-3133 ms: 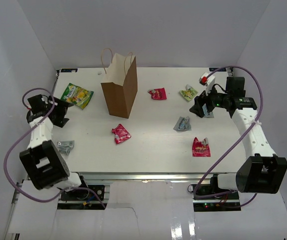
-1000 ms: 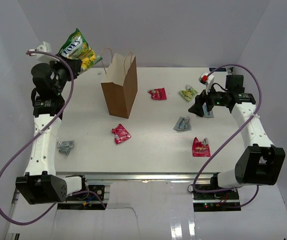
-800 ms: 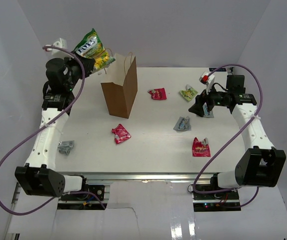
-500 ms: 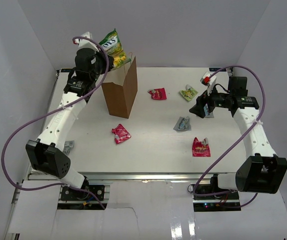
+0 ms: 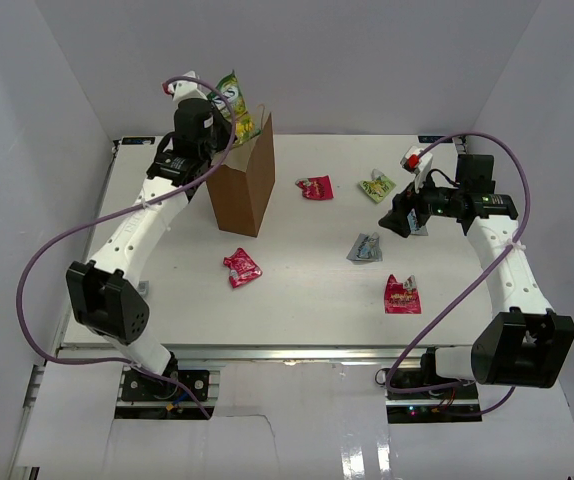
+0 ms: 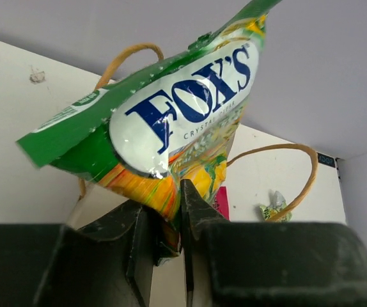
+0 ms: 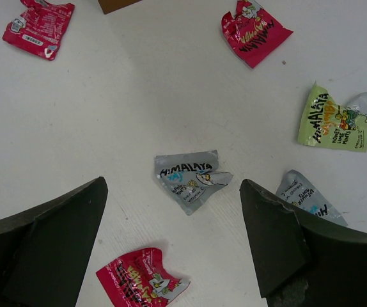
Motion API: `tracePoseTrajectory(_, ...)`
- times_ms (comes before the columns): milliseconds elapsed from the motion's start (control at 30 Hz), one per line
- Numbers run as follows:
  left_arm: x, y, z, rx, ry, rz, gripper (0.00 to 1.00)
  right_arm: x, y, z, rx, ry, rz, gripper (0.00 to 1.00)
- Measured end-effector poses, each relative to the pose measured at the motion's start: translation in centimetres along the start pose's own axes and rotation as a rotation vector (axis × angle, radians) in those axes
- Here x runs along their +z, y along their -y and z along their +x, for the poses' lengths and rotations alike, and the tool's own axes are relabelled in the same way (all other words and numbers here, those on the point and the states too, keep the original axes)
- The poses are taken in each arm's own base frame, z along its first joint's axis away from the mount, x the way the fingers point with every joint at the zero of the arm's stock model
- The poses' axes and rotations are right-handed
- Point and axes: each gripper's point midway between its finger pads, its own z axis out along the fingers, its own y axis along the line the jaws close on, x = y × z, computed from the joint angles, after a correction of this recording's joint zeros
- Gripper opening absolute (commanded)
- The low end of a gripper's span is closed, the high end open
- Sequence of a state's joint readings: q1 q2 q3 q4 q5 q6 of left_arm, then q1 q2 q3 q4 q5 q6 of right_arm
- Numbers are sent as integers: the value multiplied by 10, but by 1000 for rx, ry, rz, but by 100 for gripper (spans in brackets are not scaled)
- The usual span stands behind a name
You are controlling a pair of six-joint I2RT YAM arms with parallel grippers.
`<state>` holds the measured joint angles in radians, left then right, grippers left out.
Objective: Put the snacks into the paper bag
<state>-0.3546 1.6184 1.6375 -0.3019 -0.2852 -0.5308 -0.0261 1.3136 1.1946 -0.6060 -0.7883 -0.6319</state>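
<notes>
Left gripper (image 6: 174,204) pinches the one big pouch (image 6: 183,109) by the bag (image 5: 242,190) handles; right gripper (image 7: 172,188) gapes over three red packets (image 7: 39,29) (image 7: 255,32) (image 7: 142,281), two silver packets (image 7: 190,179) (image 7: 308,195), one green packet (image 7: 334,118).

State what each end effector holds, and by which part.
Left end effector pinches the large yellow-green foil pouch by its yellow-orange edge; right end effector holds nothing.

Left pincer (image 5: 219,110) carried yellow-green pouch (image 5: 235,103) from table up over paper bag (image 5: 244,183).

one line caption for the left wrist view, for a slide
Left gripper pinching the green FOX'S pouch by its lower edge, paper bag's cord handles behind
</notes>
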Motion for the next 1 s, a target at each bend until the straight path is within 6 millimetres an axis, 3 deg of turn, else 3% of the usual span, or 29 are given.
tracePoseTrajectory(200, 3, 2, 9, 8, -20, 2, 57, 0, 0, 0, 0, 0, 0, 90)
tracePoseTrajectory(467, -1, 17, -17, 16, 28, 43, 66, 0, -1, 0, 1, 2, -3, 90)
tracePoseTrajectory(633, -9, 25, -24, 77, 33, 97, 72, 3, 5, 5, 93, -19, 29, 96)
tracePoseTrajectory(767, -43, 18, -28, 128, 49, 128, 82, 12, 30, 37, 254, -121, 158, 98)
tracePoseTrajectory(867, -92, -1, -27, 138, 73, 132, 85, 22, 46, 72, 410, -228, 244, 100)
tracePoseTrajectory(1000, -158, -33, -23, 91, 131, 119, 86, 39, 44, 106, 585, -324, 254, 100)
